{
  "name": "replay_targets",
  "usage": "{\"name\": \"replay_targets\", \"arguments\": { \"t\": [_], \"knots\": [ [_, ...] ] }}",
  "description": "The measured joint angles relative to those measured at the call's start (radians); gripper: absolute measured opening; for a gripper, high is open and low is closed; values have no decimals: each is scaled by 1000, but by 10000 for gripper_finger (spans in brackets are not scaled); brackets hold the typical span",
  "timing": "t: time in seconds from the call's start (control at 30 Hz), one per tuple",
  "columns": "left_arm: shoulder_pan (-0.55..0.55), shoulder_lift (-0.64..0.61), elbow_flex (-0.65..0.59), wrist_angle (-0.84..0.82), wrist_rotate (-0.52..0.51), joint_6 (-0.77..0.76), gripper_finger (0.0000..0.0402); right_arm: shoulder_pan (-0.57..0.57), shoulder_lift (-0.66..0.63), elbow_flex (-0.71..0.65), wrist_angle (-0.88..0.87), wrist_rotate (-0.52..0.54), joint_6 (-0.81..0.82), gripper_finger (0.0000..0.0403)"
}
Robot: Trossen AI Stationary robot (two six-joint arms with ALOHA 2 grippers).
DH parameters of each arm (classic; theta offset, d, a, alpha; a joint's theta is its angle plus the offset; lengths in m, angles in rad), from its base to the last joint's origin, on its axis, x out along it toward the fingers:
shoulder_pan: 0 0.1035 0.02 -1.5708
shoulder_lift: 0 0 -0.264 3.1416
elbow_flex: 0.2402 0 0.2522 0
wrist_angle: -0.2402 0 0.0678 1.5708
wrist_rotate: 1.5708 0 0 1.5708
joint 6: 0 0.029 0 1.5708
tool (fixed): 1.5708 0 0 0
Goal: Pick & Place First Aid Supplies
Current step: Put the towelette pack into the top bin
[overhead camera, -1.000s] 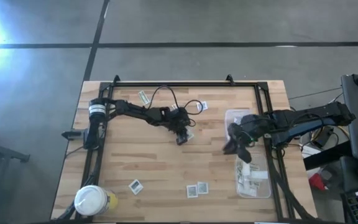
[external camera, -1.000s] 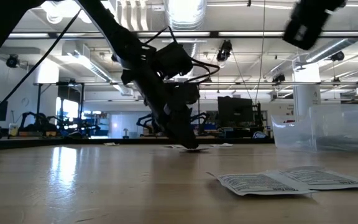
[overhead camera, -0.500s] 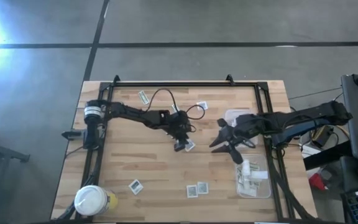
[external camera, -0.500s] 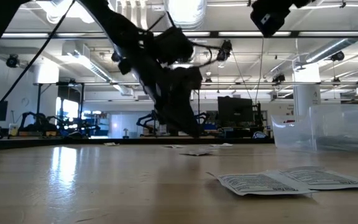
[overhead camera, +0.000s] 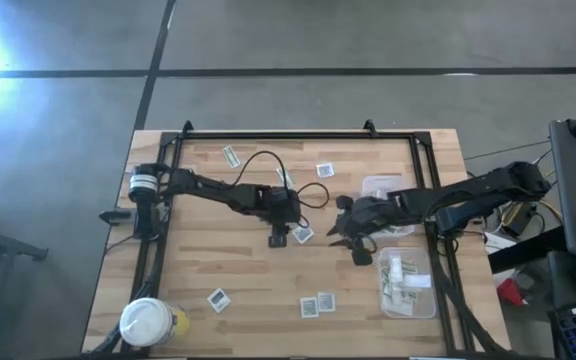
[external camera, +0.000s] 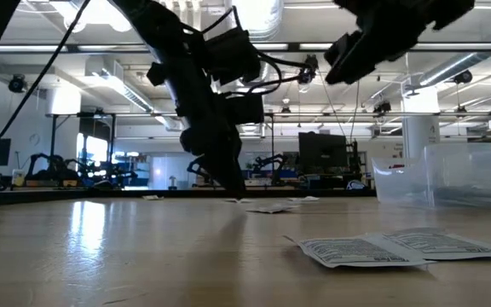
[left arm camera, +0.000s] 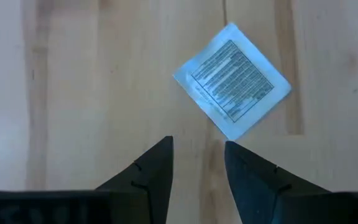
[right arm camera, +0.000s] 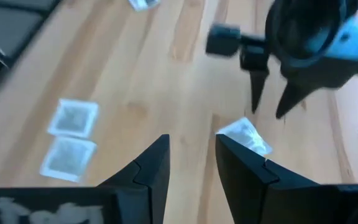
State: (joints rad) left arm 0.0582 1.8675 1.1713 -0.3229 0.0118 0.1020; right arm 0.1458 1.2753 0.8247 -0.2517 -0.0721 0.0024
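The left gripper (left arm camera: pixel 197 168) stands with its fingers (left arm camera: pixel 157 171) parted and nothing between them, poised over bare wood just short of a square packet (left arm camera: pixel 232 81) that lies flat near the middle of the table (overhead camera: pixel 208 260). The right gripper (right arm camera: pixel 190 163) is also parted and empty, its fingers (right arm camera: pixel 241 165) aimed at that same packet (right arm camera: pixel 246 135) from the opposite side, so the two grippers face each other across it, neither touching it. From above, the left gripper (overhead camera: pixel 278 238) sits just beside the packet (overhead camera: pixel 301 234) and the right gripper (overhead camera: pixel 346 232) close on its other side. As for progress, the tub (overhead camera: pixel 408 285) by the table's right edge holds several packets, though how many is hard to tell from this height. Still loose are three packets near the far edge (overhead camera: pixel 231 155) (overhead camera: pixel 325 170), one toward the near left (overhead camera: pixel 218 298), a pair near the near edge (overhead camera: pixel 317 303), and the one in the middle. So the sorting looks well begun but not finished. A white-lidded jar (overhead camera: pixel 146 322) stands at the near left corner.
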Motion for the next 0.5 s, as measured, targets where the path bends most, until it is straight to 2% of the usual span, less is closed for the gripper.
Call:
{"name": "replay_targets", "arguments": {
  "t": [0.23,0.5],
  "knots": [
    [-4,-41,0,-97,-6,-19,151,-24,120,7,1,102,-90,127],
    [-5,-231,0,-279,-137,-55,151,-48,261,72,1,102,-190,134]
  ]
}}
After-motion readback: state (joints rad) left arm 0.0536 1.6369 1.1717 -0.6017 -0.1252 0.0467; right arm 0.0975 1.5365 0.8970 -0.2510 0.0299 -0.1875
